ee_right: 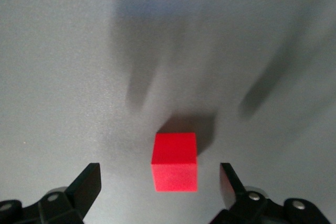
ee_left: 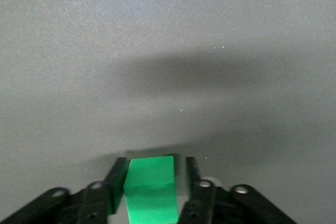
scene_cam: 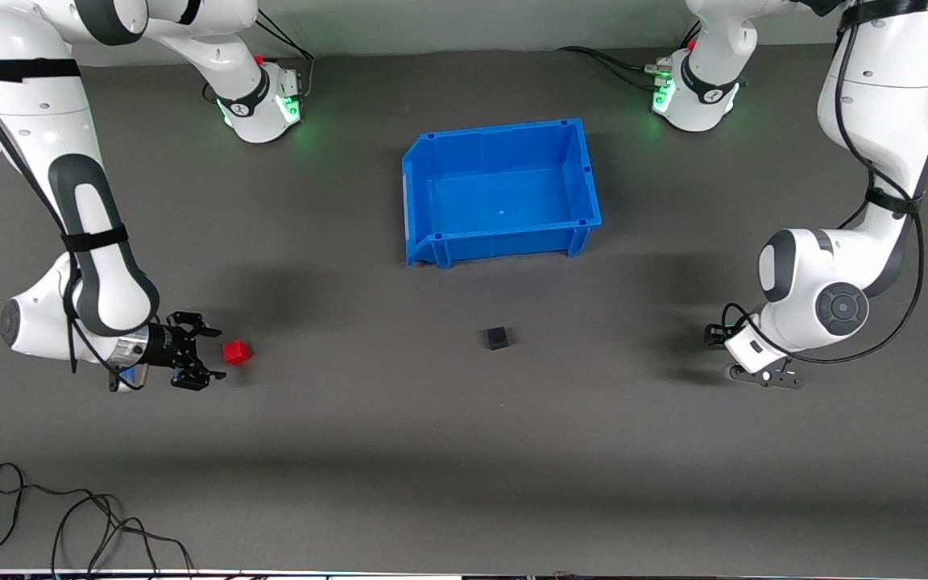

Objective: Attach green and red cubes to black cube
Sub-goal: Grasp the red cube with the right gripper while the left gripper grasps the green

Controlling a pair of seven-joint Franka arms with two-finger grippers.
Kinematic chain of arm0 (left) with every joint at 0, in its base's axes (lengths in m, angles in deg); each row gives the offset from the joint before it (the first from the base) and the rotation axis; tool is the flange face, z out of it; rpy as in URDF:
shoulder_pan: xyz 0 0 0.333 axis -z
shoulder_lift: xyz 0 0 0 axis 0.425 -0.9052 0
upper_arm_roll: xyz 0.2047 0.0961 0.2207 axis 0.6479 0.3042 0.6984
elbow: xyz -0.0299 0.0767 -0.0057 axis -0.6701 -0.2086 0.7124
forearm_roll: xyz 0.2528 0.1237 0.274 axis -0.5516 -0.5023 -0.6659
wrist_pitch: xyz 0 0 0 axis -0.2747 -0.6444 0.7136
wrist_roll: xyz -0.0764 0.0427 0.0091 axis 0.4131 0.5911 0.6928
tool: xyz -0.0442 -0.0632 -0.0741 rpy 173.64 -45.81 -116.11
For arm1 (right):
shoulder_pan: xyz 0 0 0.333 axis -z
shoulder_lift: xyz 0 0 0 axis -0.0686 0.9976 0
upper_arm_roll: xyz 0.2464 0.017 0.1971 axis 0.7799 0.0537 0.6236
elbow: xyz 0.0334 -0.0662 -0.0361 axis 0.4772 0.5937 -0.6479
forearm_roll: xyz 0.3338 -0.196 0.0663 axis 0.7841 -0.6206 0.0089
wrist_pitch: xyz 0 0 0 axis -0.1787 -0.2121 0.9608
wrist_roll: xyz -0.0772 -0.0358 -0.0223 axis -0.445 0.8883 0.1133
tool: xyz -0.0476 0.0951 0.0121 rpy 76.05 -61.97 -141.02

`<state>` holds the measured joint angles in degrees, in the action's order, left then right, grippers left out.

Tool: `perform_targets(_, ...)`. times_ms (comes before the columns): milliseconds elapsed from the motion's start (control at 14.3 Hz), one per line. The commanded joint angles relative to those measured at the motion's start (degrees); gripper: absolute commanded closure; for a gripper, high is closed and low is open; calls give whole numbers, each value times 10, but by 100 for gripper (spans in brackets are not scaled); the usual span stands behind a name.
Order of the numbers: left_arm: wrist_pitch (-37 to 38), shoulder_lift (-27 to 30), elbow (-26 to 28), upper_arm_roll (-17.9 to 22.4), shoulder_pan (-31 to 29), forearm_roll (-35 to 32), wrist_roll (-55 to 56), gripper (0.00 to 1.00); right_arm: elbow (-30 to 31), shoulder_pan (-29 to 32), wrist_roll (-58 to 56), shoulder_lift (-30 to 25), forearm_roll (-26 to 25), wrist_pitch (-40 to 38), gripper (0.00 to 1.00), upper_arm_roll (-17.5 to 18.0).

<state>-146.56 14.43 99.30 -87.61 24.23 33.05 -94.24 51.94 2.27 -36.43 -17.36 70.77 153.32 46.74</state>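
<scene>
wide open, our right gripper has the red cube dead ahead at twelve o'clock; our left gripper pinches the green cube; black cube waits between.

With 12 o'clock toward the robots' bases, the centre cube sits on the mat. The bin stands at its 12 o'clock, near but apart. At 9 o'clock, well apart, the outer cube lies just ahead of the right gripper's spread fingers. At 3 o'clock, well apart, the left gripper clamps the held cube.
</scene>
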Motion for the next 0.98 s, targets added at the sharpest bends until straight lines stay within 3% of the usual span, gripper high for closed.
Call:
perform_targets(0, 11, -6, -11, 2, -4, -3, -21, 74, -13, -11, -19, 18, 24, 16, 0, -3)
perform_targets(70, 11, -5, -16, 2, -5, -3, -22, 81, -13, -11, -20, 22, 24, 17, 2, -3)
perform_targets(209, 24, -1, -33, 2, -5, 3, -17, 90, -11, -10, -31, 25, 25, 17, 19, -3)
perform_targets(419, 94, 2, -91, -2, 10, 33, 89, 91, -9, -9, -36, 25, 25, 17, 47, -3)
perform_targets(558, 133, 2, -120, -3, 18, 38, 169, 92, -10, -9, -35, 24, 25, 15, 59, -3)
perform_targets(907, 125, -8, -147, -7, 58, 60, 431, 95, -28, -12, -4, 7, 25, 8, 63, -3)
